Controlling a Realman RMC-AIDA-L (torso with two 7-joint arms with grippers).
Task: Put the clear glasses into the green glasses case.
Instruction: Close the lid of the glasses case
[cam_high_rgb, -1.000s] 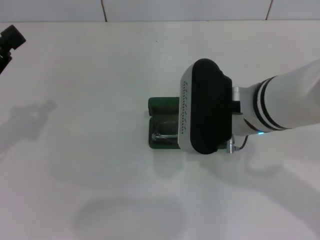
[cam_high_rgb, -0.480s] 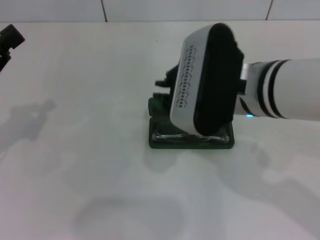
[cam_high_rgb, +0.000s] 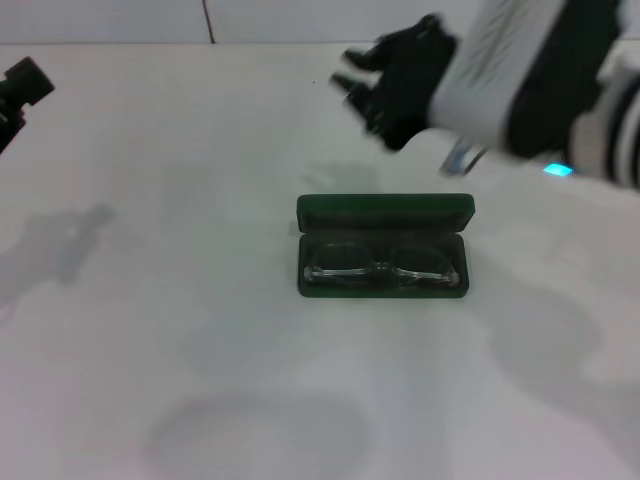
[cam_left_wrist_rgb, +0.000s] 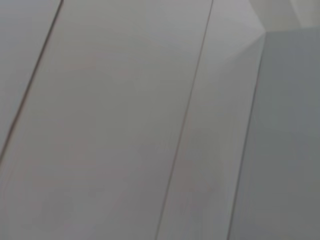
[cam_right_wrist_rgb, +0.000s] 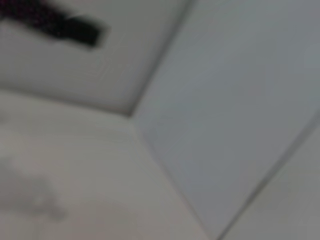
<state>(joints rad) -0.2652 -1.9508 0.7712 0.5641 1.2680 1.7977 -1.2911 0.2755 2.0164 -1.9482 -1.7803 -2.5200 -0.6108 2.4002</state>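
Note:
The green glasses case (cam_high_rgb: 385, 208) lies open in the middle of the white table, its lid standing up along the far side. The clear glasses (cam_high_rgb: 380, 262) rest inside it on the dark lining, lenses side by side. My right gripper (cam_high_rgb: 362, 92) hovers high above and behind the case, blurred, its black fingers nearly closed and holding nothing. My left gripper (cam_high_rgb: 20, 85) shows only as a dark part at the far left edge. Neither wrist view shows the case or the glasses.
White table (cam_high_rgb: 200, 350) spreads on all sides of the case, with a tiled wall behind it. Wall and ceiling panels appear in the wrist views; part of the table shows and a dark blurred shape (cam_right_wrist_rgb: 55, 25) sits far off in the right wrist view.
My right arm has lifted up and back from over the case, uncovering it. The glasses now lie in the case, free of the gripper. The left arm has stayed put.

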